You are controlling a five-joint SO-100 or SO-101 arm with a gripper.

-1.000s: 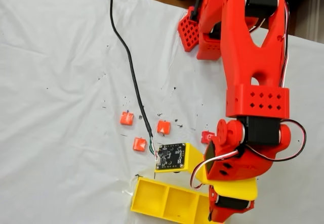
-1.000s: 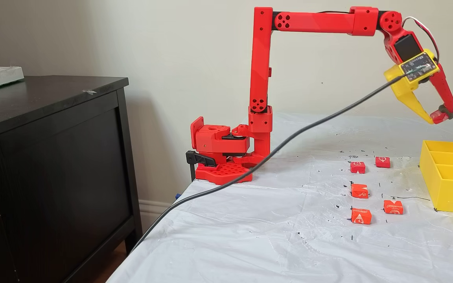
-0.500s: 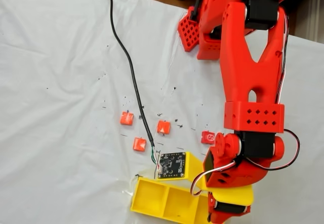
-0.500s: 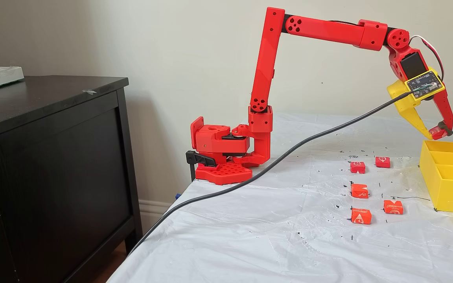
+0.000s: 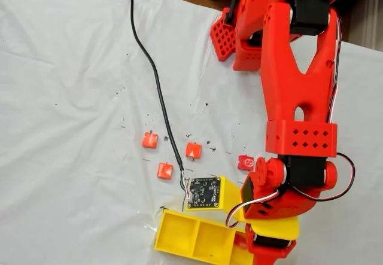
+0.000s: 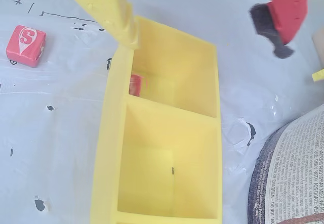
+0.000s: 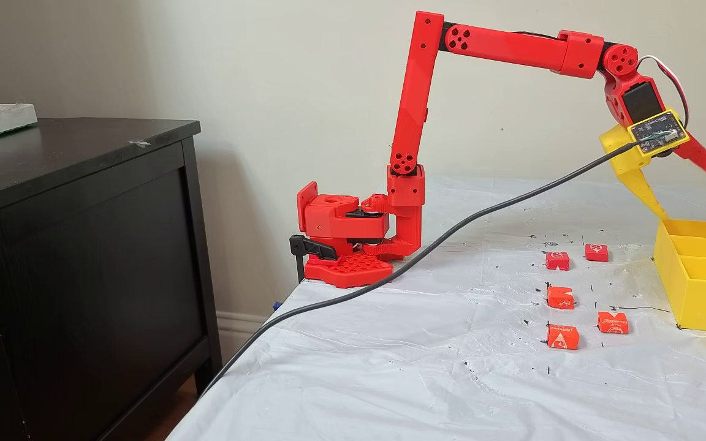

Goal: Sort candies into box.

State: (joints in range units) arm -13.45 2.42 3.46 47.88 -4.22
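Observation:
My gripper (image 7: pixel 693 201) hangs open just above the far end of the yellow box (image 7: pixel 699 288), its yellow finger (image 7: pixel 641 184) reaching down to the rim and its red finger (image 7: pixel 705 162) swung out to the right. In the wrist view the gripper (image 6: pixel 202 44) stands over the box (image 6: pixel 109 148), and one red candy (image 6: pixel 134 85) lies in the end compartment against the left wall. Several candies rest on the white sheet left of the box, among them one (image 7: pixel 562 336) nearest the front and one (image 6: pixel 26 45) beside the box. A fixed view from above shows candies (image 5: pixel 165 170) and the box (image 5: pixel 194 238).
A black cable (image 7: pixel 390 272) runs from the wrist board across the table and off its left edge. The red arm base (image 7: pixel 347 245) is clamped at the back left. A can with a printed label lies right of the box. A dark cabinet (image 7: pixel 83 245) stands beside the table.
The gripper has opened; its red finger swung outward and the candy it held now lies in the box's end compartment. The arm first leaned forward and lowered the gripper.

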